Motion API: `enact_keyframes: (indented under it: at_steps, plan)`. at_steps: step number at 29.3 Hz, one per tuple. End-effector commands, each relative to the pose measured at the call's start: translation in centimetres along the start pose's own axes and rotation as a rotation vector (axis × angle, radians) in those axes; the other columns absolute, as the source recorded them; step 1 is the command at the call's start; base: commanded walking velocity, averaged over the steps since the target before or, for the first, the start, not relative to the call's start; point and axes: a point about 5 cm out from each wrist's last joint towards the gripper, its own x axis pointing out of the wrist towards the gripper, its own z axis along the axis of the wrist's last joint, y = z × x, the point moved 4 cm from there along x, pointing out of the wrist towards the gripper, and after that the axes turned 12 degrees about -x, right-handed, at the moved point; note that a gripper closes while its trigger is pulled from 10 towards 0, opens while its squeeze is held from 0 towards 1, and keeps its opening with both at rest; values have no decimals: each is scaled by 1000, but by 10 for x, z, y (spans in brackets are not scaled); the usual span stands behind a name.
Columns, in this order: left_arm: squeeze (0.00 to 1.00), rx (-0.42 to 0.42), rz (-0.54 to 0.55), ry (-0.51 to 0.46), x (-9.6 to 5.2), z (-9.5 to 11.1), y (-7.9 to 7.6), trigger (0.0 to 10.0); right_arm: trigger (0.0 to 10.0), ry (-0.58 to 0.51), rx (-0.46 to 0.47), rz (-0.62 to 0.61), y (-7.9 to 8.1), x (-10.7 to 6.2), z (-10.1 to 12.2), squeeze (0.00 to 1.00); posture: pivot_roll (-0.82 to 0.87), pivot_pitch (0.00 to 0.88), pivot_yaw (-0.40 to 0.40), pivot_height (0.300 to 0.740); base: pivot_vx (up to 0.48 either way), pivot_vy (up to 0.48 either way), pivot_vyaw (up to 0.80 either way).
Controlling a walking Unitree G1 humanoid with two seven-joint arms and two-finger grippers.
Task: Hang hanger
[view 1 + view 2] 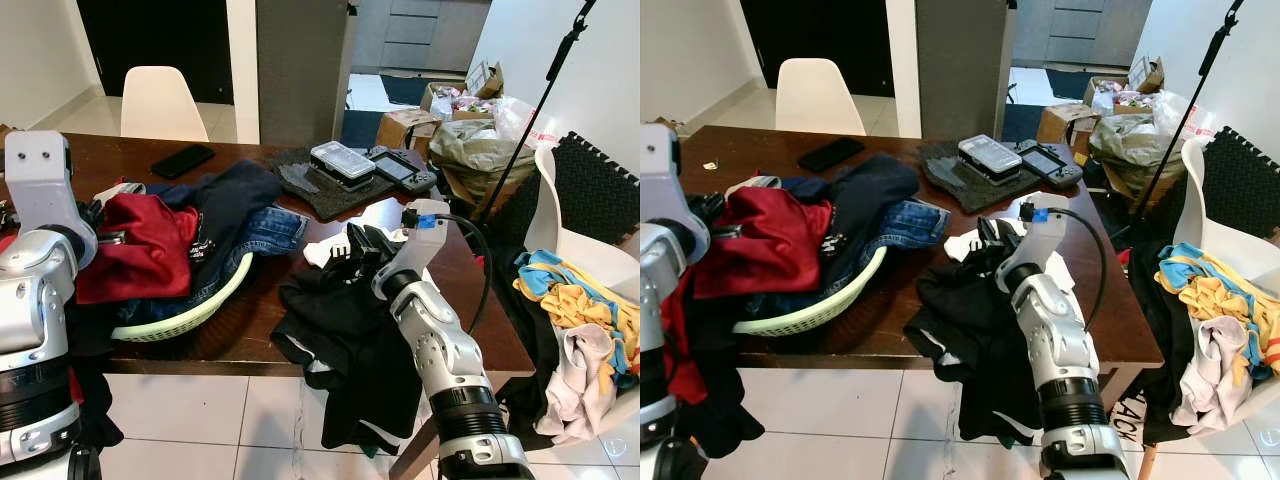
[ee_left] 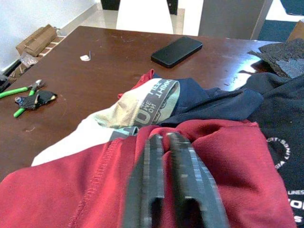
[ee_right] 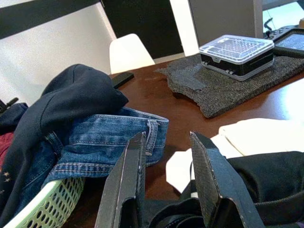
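A pale green basket (image 1: 190, 318) heaped with a red garment (image 1: 150, 245), navy top (image 1: 235, 195) and jeans (image 1: 268, 232) is seen on the brown table (image 1: 130, 160). A black phone (image 1: 183, 160) is laid beyond. Green-handled pliers (image 2: 21, 90) are spotted near the table's edge.

Clothes bury most of the green basket (image 1: 190, 318); its far rim is hidden.

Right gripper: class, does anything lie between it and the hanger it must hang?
No hanger can be made out for certain. The right gripper, open, sits over black clothing heaped at the table edge. A white piece pokes out beside it; if that is the hanger, the clothing covers most of it.
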Motion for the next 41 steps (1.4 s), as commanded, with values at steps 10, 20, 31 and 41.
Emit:
enact_keyframes:
  at_steps: [10, 20, 31, 41]
  plan:
    - [1000, -27, 33, 40, 0, -14, -1, 10000, 10000, 6, -11, -3, -4, 2, 1, 0, 77, 0, -33, 740, 0, 0, 0]
    - [1000, -44, 10, 193, 3, -37, 0, 10000, 10000, 11, -7, -3, -2, 1, -1, 0, 72, 0, -32, 740, 0, 0, 0]
    - [0, -145, -54, 338, 0, -70, -7, 4000, 10000, 8, -2, -6, -3, -1, -2, 0, 74, 0, -26, 740, 0, 0, 0]
    - [0, -154, -59, 330, 0, -66, -4, 0, 10000, 6, -1, -8, -3, -1, -1, 0, 76, 0, -27, 740, 0, 0, 0]
